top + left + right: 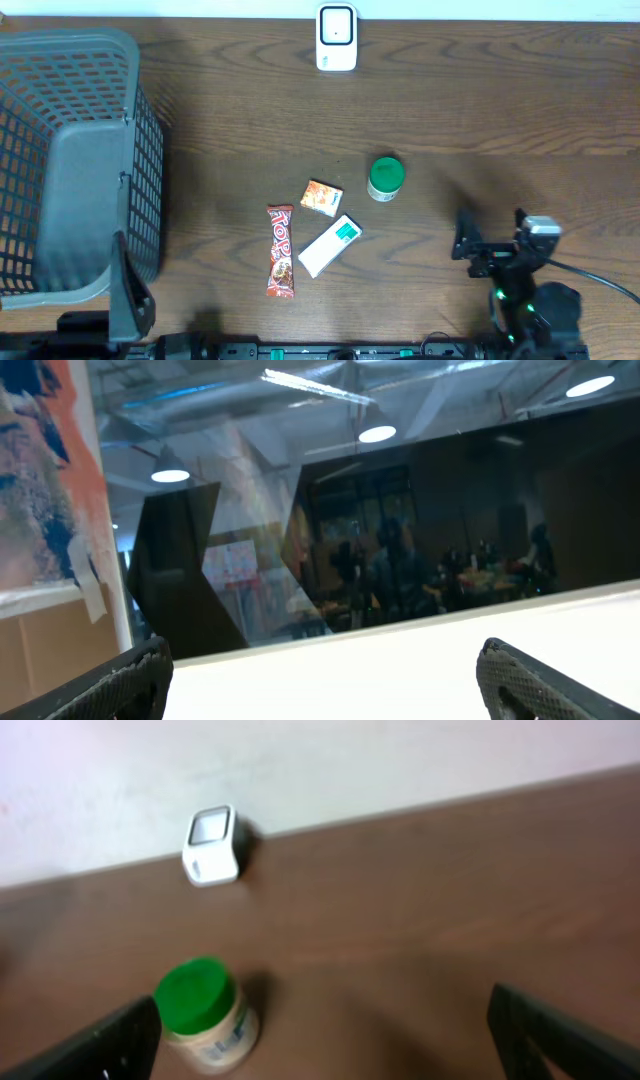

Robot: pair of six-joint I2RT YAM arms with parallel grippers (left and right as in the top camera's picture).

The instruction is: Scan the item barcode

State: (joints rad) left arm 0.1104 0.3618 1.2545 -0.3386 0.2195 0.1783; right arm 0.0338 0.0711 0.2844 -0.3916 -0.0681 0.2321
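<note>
Open, empty: right fingers [120, 1038], left fingers [112, 684]. Reach far-left for green-lidded jar [205, 1015]; grip below lid, keeping label clear for scanner [211, 845].

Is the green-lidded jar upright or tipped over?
Upright. In the right wrist view the jar stands with its green lid on top; overhead, the round lid faces the camera.

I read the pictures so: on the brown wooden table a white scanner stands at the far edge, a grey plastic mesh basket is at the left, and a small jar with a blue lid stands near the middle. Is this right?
Not quite. The lid of the small jar is green, not blue, as the overhead view shows. The rest holds: the white scanner stands at the far edge of the brown wooden table, and the grey plastic mesh basket is at the left.
</note>
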